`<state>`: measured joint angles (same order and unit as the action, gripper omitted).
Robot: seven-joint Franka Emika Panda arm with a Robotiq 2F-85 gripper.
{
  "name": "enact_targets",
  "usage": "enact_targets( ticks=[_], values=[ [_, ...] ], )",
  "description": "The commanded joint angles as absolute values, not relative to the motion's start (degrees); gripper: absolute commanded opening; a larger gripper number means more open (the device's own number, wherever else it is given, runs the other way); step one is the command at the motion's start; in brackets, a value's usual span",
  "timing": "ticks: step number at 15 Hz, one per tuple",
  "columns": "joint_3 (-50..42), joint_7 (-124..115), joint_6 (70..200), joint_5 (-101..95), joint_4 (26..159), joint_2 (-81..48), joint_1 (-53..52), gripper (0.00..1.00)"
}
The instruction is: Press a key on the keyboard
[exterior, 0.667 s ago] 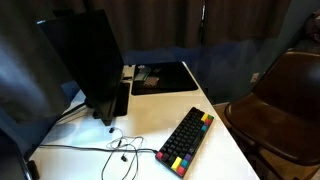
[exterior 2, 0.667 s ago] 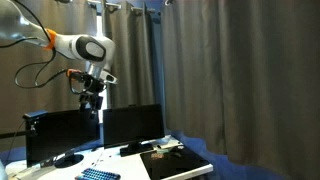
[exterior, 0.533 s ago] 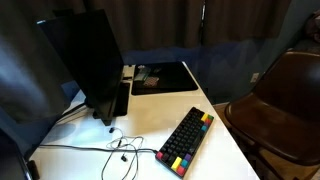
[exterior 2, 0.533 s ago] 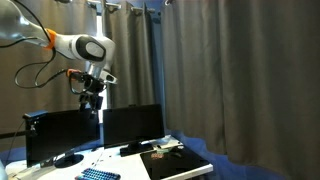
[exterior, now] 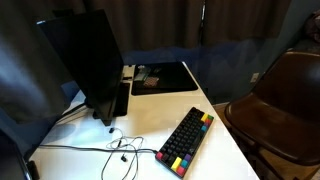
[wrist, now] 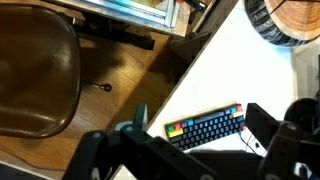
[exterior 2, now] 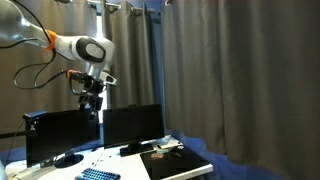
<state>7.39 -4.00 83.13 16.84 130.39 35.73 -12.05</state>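
While the arm (exterior 2: 68,45) hangs bent high over the desk (exterior: 150,110), its wide-spread claw (exterior 2: 91,100) points down, the keyboard (exterior: 187,140) lying by the desk's edge

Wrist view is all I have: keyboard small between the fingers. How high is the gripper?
Observer: High. In an exterior view the gripper hangs above the tops of the monitors, with the keyboard well below it.
Operator: Anything beside the keyboard?
Observer: A thin tangled cable lies on the white table next to its long side.
Operator: And the black mat?
Observer: The black mat sits at the table's far end, apart from the keyboard.
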Motion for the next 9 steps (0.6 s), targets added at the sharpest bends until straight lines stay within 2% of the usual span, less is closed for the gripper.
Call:
enact_targets(
  ticks=[1, 9],
  values=[
    [13.28, -1.36, 87.46, 19.44, 129.45, 28.49, -14.47, 1.00],
    [25.89, -2.84, 116.01, 17.45, 125.34, 3.91, -21.86, 1.00]
  ],
)
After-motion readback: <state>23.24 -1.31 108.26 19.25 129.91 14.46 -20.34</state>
